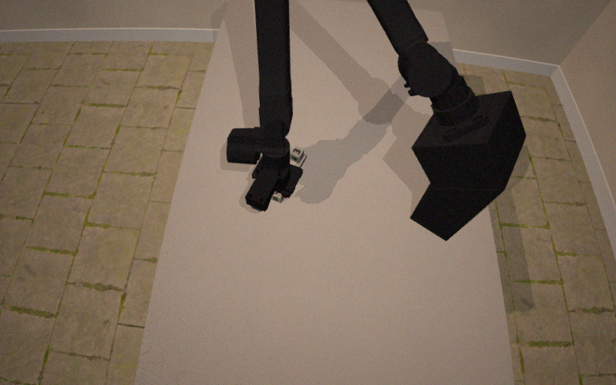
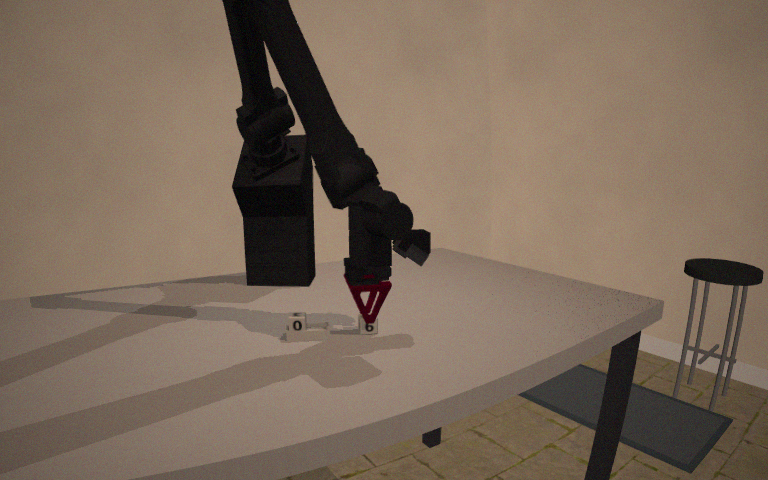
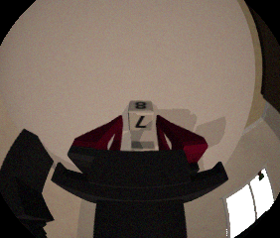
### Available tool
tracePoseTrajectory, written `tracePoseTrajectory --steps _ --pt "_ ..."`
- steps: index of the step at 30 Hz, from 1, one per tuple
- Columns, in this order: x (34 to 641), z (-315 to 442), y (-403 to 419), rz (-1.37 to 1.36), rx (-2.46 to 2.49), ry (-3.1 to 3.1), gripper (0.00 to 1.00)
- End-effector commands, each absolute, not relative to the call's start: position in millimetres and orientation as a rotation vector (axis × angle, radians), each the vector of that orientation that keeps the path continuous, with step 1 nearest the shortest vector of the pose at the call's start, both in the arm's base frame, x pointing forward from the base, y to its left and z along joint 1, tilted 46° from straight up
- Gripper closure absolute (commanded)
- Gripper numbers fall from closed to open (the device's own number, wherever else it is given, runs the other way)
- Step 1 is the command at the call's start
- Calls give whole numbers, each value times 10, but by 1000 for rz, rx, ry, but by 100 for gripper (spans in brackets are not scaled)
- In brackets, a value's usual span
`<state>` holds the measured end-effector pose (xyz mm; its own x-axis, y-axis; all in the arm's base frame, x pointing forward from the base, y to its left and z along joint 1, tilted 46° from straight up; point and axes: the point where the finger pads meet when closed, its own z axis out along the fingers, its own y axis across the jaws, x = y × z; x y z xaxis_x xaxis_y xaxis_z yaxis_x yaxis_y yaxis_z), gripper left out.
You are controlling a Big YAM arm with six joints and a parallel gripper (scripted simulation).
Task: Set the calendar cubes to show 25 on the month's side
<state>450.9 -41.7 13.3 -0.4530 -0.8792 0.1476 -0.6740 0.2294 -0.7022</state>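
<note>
My gripper (image 1: 281,192) (image 2: 369,321) (image 3: 139,119) points down at one white cube (image 1: 277,196) (image 2: 368,328) (image 3: 141,121). Its red fingers stand open on either side of this cube, with the tips near its upper part. This cube shows a 6 in the exterior view and a 7 and an 8 in the wrist view. The other white cube (image 1: 297,152) (image 2: 297,325) shows a 3 on top and a 0 on one side. Pale parts of the tray (image 1: 305,159) (image 2: 340,327) show near the cubes. The arm hides most of it, and no month's name is readable.
The arm's black base (image 1: 468,157) (image 2: 278,237) stands on the table (image 1: 326,285) (image 2: 495,309), away from the cubes. The wrist's black camera housing (image 1: 243,145) (image 2: 415,246) sticks out sideways above the table. A stool (image 2: 723,271) stands beyond the table.
</note>
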Motion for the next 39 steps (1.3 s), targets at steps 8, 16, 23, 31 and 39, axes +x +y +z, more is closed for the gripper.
tracePoseTrajectory --steps 8,16,23,31,39 --pt "4631 63 -513 -1058 -1444 2219 55" --pt "4646 75 -521 -1060 -1434 2218 55" --pt "4646 74 -521 -1060 -1434 2218 55" --pt "4646 74 -521 -1060 -1434 2218 55" --pt "4646 74 -521 -1060 -1434 2218 55"
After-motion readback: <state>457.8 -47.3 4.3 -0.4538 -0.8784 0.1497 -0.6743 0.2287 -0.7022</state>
